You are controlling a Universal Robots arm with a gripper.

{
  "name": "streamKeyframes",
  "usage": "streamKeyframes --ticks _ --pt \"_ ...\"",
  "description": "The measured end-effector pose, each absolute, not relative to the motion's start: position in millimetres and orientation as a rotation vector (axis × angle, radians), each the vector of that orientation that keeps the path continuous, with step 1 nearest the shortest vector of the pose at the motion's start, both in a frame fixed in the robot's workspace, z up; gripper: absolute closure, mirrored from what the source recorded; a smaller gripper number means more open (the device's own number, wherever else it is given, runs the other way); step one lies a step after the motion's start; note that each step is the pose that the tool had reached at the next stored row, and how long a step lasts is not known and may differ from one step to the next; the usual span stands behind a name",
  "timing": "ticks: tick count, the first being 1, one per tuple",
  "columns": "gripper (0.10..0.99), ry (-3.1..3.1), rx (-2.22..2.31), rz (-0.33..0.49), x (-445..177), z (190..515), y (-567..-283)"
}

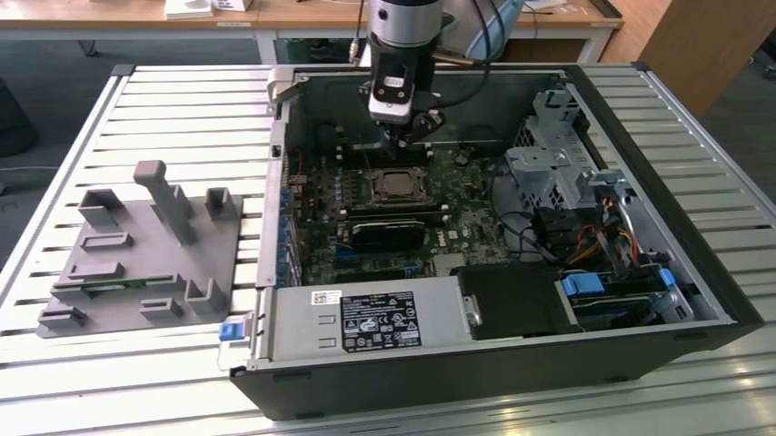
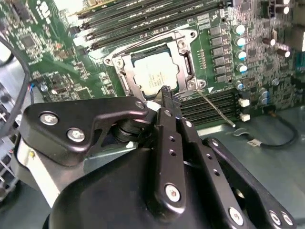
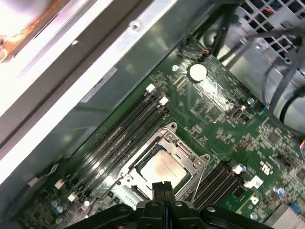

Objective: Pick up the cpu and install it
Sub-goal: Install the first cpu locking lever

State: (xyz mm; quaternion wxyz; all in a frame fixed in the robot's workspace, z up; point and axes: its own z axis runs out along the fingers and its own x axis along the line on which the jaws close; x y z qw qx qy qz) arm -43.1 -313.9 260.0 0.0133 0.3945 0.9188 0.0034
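**A:** What does your station show?

**B:** An open computer case [image 1: 485, 386] lies on a slatted desk [image 1: 182, 100] with its motherboard facing up. My landmark is the metal-framed socket [image 2: 185, 47] in the middle of the board. The cpu [image 2: 153, 70] is a flat square with a pale silver top. It lies inside that socket and looks level within the frame.

**A:** And the end effector?

**B:** The end effector [image 2: 167, 91] hangs over the socket's edge. Its fingers are drawn narrow, pressed together, and hold nothing. In both wrist views the tip sits just beside one edge of the cpu, above the socket's frame and not over the chip's middle. I can't tell whether the tip touches the chip or hovers just clear of it.

**A:** So what does doing this step well take?

**B:** As I judge it, the chip is already placed, and the work now is seating it. I'd make any contact light and straight down, because a socket's contacts underneath are likely to bend easily. I'd check that all four edges sit flush inside the frame, with no corner riding up. Any sideways nudge should be small, because the chip closely fills the socket's opening.
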Motion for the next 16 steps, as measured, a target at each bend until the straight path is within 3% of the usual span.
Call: streamKeyframes --ticks 16 --pt "0.98 3.008 0.814 0.016 -43.1 259.3 -313.9"
